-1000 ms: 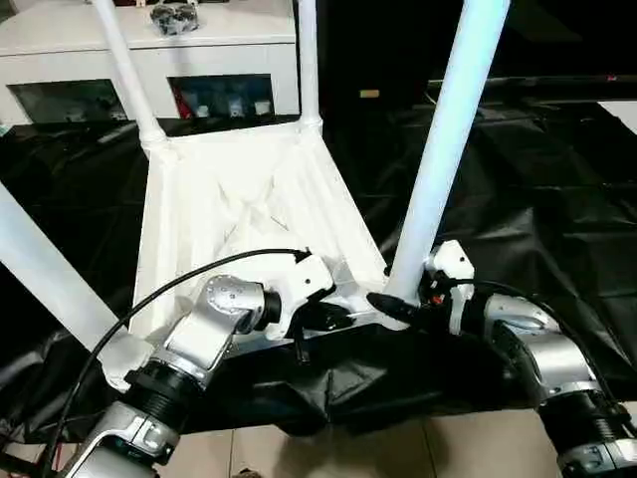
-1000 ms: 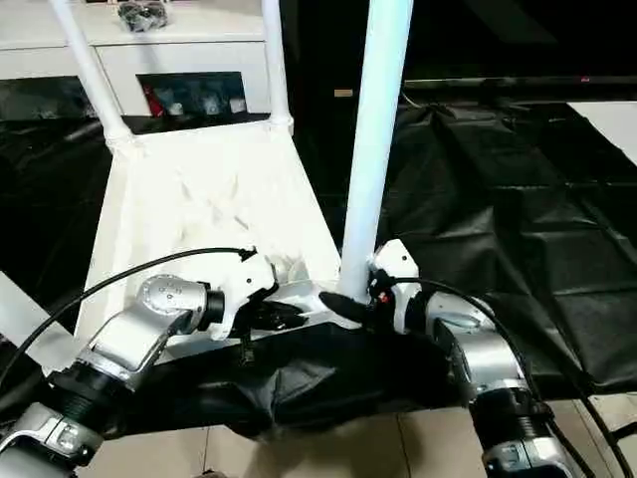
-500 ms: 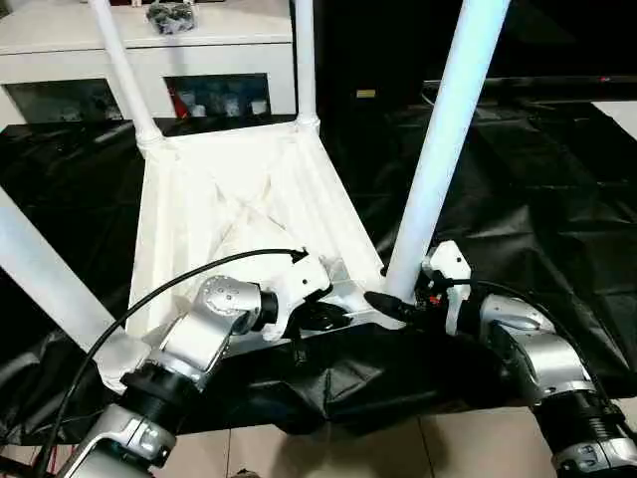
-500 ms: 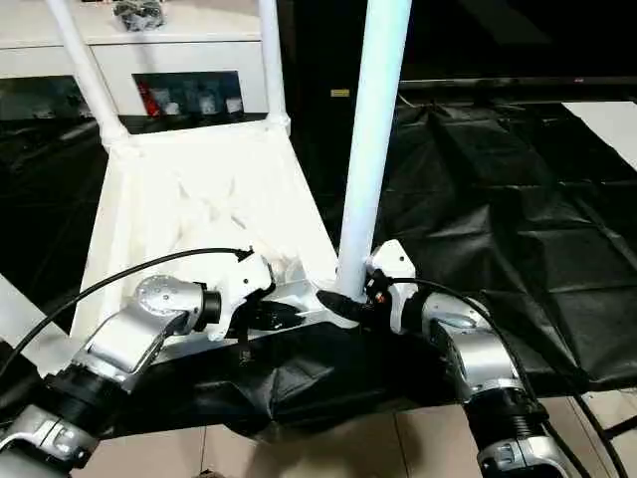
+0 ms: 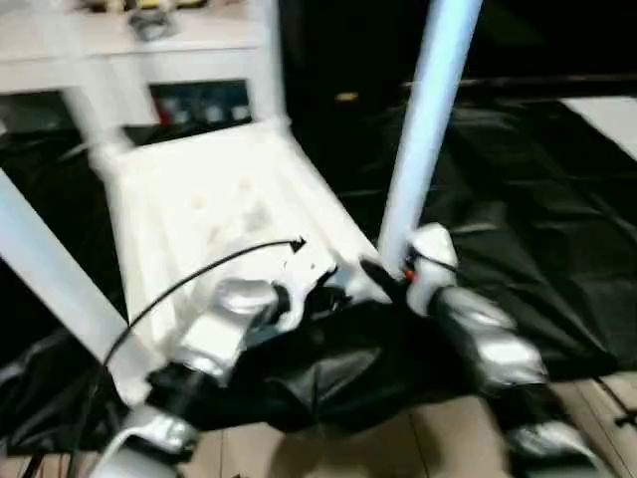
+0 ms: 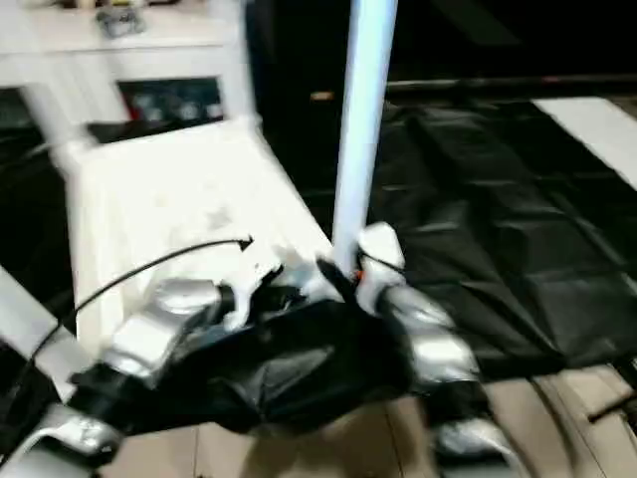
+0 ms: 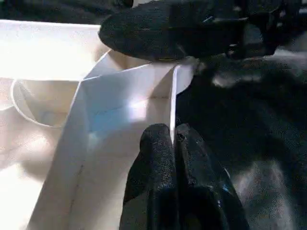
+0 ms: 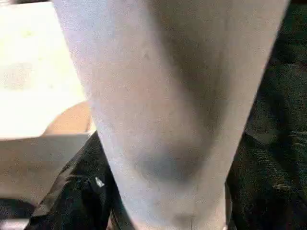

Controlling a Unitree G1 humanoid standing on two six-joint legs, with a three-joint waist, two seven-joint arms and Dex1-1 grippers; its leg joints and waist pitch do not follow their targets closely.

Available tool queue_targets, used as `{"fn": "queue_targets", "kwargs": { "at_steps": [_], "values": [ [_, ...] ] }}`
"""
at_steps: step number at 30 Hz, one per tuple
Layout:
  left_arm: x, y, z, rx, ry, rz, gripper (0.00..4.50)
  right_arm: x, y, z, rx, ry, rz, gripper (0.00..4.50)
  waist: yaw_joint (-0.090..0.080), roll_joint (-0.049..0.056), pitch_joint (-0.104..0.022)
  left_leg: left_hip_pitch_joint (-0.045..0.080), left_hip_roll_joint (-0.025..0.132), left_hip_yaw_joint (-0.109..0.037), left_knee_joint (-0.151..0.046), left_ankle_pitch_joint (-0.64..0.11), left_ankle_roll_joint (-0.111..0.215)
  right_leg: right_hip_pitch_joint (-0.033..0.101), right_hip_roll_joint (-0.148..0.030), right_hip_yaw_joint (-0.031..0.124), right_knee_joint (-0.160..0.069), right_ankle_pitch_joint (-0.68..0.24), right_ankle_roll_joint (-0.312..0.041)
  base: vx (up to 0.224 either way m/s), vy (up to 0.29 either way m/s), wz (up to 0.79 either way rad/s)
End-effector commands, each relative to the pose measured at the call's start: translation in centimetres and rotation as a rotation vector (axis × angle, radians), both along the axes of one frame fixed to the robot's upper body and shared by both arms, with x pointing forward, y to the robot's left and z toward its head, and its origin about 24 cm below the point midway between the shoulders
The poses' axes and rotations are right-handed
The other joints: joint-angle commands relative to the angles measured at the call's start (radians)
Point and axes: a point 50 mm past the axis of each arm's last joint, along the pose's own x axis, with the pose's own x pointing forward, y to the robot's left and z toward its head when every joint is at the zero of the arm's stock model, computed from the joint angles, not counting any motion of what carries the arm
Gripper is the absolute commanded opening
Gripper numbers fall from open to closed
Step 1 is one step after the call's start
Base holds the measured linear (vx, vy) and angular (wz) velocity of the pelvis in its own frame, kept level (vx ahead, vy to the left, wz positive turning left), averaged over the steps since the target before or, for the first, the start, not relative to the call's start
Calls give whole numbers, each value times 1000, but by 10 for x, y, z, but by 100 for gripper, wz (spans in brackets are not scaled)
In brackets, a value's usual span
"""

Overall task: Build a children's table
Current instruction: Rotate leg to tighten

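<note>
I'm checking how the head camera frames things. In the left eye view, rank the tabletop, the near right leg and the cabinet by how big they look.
1. Tabletop, largest.
2. Cabinet, though it is far back and cut off by the picture's edge.
3. Near right leg, smallest, though closeness to the camera enlarges it.

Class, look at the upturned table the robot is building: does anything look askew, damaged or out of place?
The tabletop lies underside up on the black sheet, with its legs pointing up. The near-left leg leans outward, while the near-right leg stands nearly straight, so that one may be askew. No damage shows.
</note>
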Motion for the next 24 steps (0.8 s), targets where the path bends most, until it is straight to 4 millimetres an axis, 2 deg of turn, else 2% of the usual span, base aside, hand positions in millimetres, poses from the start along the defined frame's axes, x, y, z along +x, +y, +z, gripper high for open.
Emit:
{"fn": "queue_targets", "kwargs": {
  "at_steps": [1,4,5,8,9,10,11,12,14,15,16,17,19,20,21,22,23,24],
  "values": [
    [-5,-21,11,-61,-32,-69,0,-19,30,-27,-25,120,136,318,5,-8,-48,6,15,-9,-77,-387,-1,29,-40,26,-100,-487,-131,0,0,0],
    [-9,-19,9,-54,-37,-105,0,-19,33,-25,12,113,155,334,4,-5,-48,1,16,-11,-80,-377,2,30,-38,26,-96,-453,-139,0,0,0],
    [-9,-17,9,-51,-42,-113,0,-18,32,-23,8,104,161,350,2,-6,-50,-3,18,-12,-82,-372,5,34,-39,27,-91,-420,-151,0,0,0],
    [-11,-9,10,-47,-51,-161,0,-17,25,-16,-25,48,226,378,3,-4,-52,-2,19,-11,-81,-361,10,36,-39,28,-87,-377,-168,0,0,0],
    [-12,-8,11,-46,-52,-172,0,-17,24,-15,-21,44,239,378,4,-4,-54,-4,19,-9,-78,-337,16,38,-39,30,-83,-338,-180,0,0,0],
    [-13,-7,11,-44,-54,-187,0,-17,22,-13,-23,36,268,378,4,-4,-54,-4,19,-9,-78,-337,16,38,-39,30,-83,-338,-180,0,0,0],
    [-13,-5,11,-42,-57,-204,0,-18,20,-12,-28,31,295,378,5,-5,-55,-5,20,-6,-77,-302,25,42,-38,31,-77,-276,-202,0,0,0],
    [-14,-4,12,-42,-58,-210,0,-18,19,-11,-30,29,303,378,7,-5,-55,-5,19,-6,-77,-295,29,43,-38,30,-77,-267,-206,0,0,0],
    [-17,8,13,-29,-54,-282,0,-25,8,-2,-19,-1,457,378,11,-4,-56,-4,20,-5,-75,-284,40,45,-37,31,-75,-247,-213,0,0,0],
    [-17,11,14,-26,-49,-298,0,-27,6,0,-15,-9,501,378,15,0,-56,-1,23,-2,-74,-273,51,44,-35,32,-71,-202,-230,0,0,0],
    [-18,13,14,-24,-44,-313,0,-30,3,3,-10,-16,545,378,15,0,-56,-1,23,-2,-74,-273,51,44,-35,32,-71,-202,-230,0,0,0],
    [-19,16,15,-25,-40,-324,0,-33,1,4,-3,-11,584,378,21,1,-56,1,24,-1,-74,-264,58,45,-34,32,-68,-171,-244,0,0,0],
    [-19,19,16,-22,-35,-339,0,-37,-2,6,-4,-6,634,378,30,2,-56,4,25,0,-74,-267,56,43,-35,32,-67,-182,-252,0,0,0],
    [-21,27,16,-11,-17,-375,0,-47,-11,7,-20,21,751,378,33,1,-55,6,26,0,-74,-270,53,44,-34,32,-68,-190,-251,0,0,0],
    [-22,30,16,-4,-12,-394,0,-49,-15,6,-30,33,774,378,40,2,-55,11,28,2,-74,-286,54,42,-35,34,-68,-205,-247,0,0,0],
    [-23,33,16,7,-6,-423,0,-52,-19,6,-44,53,805,378,43,1,-52,7,28,2,-76,-291,51,43,-35,34,-68,-221,-241,0,0,0],
    [-23,35,16,15,0,-437,0,-54,-22,6,-40,69,823,378,47,-8,-51,8,28,2,-79,-297,46,43,-34,34,-72,-240,-234,0,0,0],
    [-23,35,16,15,0,-437,0,-54,-22,6,-40,69,823,378,48,-5,-51,7,29,1,-79,-297,43,42,-36,35,-69,-246,-233,0,0,0]
  ]
}}
